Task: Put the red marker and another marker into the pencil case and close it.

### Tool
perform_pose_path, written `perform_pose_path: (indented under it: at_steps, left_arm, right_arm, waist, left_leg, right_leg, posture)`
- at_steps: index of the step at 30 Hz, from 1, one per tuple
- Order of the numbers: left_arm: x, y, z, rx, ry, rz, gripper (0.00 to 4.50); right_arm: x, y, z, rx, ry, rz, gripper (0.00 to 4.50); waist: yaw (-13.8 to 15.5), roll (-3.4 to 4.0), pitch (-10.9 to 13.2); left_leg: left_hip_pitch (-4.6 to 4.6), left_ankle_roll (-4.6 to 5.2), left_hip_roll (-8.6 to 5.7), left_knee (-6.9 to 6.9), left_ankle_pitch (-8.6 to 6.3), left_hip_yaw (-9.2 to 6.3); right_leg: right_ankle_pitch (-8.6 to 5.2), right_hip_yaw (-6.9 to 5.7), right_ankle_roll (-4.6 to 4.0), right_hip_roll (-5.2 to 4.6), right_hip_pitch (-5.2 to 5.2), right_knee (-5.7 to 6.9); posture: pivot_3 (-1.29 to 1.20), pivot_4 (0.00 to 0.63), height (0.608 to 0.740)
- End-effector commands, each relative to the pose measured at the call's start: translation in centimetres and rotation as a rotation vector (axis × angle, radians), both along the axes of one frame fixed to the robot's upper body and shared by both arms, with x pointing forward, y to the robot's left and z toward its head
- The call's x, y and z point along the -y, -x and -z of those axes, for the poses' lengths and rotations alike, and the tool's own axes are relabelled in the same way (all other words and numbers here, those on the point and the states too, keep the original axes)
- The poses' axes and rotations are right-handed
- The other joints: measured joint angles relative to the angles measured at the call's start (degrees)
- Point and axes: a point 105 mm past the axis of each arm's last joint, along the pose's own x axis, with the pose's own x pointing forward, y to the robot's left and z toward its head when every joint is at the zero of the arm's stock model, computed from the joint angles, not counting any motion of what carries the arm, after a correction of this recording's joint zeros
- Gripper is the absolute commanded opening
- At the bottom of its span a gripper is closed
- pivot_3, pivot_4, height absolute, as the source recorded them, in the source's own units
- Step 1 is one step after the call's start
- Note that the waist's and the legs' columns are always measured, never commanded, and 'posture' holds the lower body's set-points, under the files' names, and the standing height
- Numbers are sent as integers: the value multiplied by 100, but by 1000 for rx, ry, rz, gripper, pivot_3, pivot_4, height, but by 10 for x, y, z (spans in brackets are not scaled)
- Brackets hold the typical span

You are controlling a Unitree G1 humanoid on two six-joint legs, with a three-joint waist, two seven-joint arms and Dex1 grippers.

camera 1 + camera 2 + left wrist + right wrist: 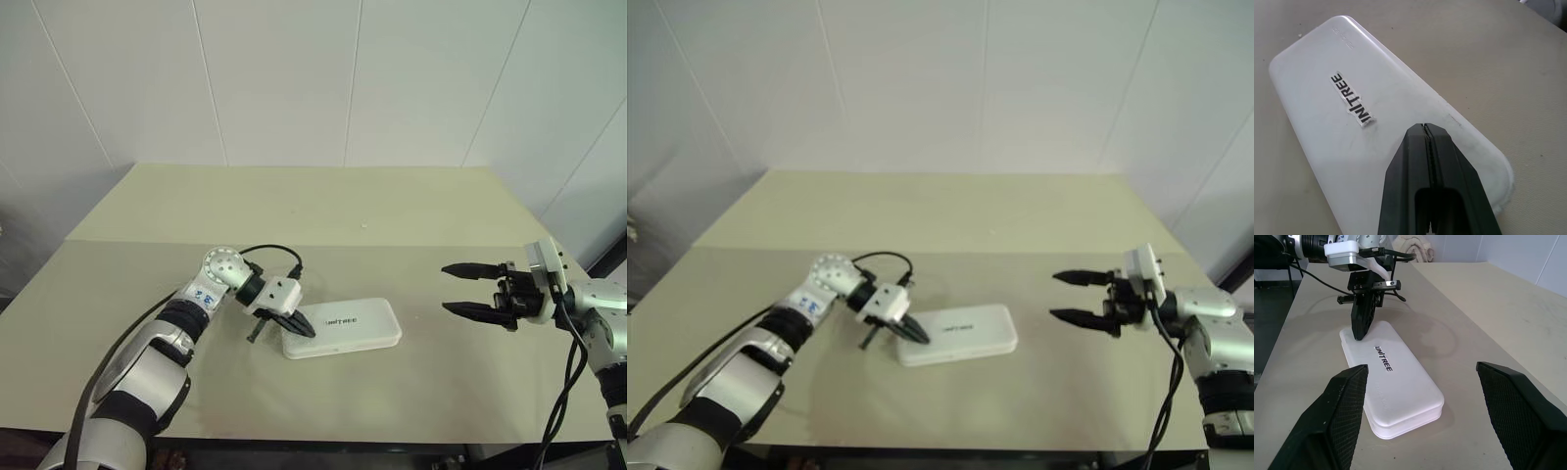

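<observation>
We are seeing the left pincer clenched with nothing between its fingers, its tips pressing down on the left end of the pencil case. The case is lying closed on the tabletop, near its front middle, so whatever is sitting inside is hidden from us. Well apart on the right, the right pincer is hanging released above the tabletop, pointing toward the case.
</observation>
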Motion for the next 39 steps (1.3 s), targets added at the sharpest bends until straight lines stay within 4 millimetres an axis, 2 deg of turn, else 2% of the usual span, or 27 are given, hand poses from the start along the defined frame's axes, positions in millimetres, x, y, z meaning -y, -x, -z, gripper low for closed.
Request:
perform_pose_path:
  at_steps: [1,4,8,18,21,24,26,35,36,39]
  left_arm:
    - [-10,7,16,-43,-107,49,13]
    - [-11,6,11,-58,-59,31,13]
    - [-9,11,-5,-101,122,22,13]
    - [-32,13,-8,-140,241,-129,13]
    - [-39,14,-17,-126,301,-191,13]
    - [-48,27,-32,-170,368,-202,611]
    - [-57,37,-38,-189,378,-208,1216]
    - [-97,56,-59,-204,481,-276,4273]
    - [-100,58,-62,-201,500,-281,4448]
    - [-104,60,-66,-197,528,-294,4448]
  right_arm:
    - [-1,9,-8,34,13,-75,4500]
    - [-1,10,-8,31,13,-76,4500]
    - [-3,15,-7,18,0,-101,4500]
    - [-7,5,1,8,25,-106,4500]
    - [-8,2,-1,14,28,-111,4500]
    - [-9,2,-4,19,28,-115,4500]
    - [-8,2,-4,19,28,-115,4500]
    - [-6,2,-7,21,29,-108,4500]
    - [-5,2,-7,21,29,-105,4500]
    - [-4,1,-9,25,31,-97,4500]
  waist:
    - [0,0,0]
    - [-1,0,0]
    - [-12,0,0]
    - [-45,1,1]
    - [-45,0,1]
    - [-48,0,1]
    - [-50,0,1]
    - [-52,1,1]
    - [-51,1,1]
    - [-50,1,1]
  left_leg:
    - [0,0,0,0,0,0]
    - [0,1,0,3,0,0]
    - [-1,1,1,0,0,-1]
    - [-6,3,2,-2,-1,2]
    - [-6,3,4,-3,-1,1]
    - [-7,3,6,-5,-1,0]
    - [-6,3,6,-11,-1,0]
    - [0,3,7,-14,-1,1]
    - [0,3,7,-14,-1,1]
    - [0,2,7,-15,-1,3]
  right_leg:
    - [0,0,0,0,0,0]
    - [1,0,2,0,0,2]
    - [1,1,2,0,-2,4]
    - [1,3,2,-1,-11,4]
    - [1,3,1,1,-13,5]
    - [1,2,0,1,-13,5]
    - [0,2,-1,0,-14,3]
    - [-2,1,-5,0,-13,4]
    - [-2,1,-5,0,-12,3]
    - [-3,1,-6,-3,-12,1]
  posture:
    - [0,150,740]
    - [0,150,740]
    - [0,150,740]
    - [0,150,740]
    - [0,150,740]
    - [0,150,740]
    - [0,150,740]
    - [0,150,740]
    - [0,150,740]
    - [0,150,740]
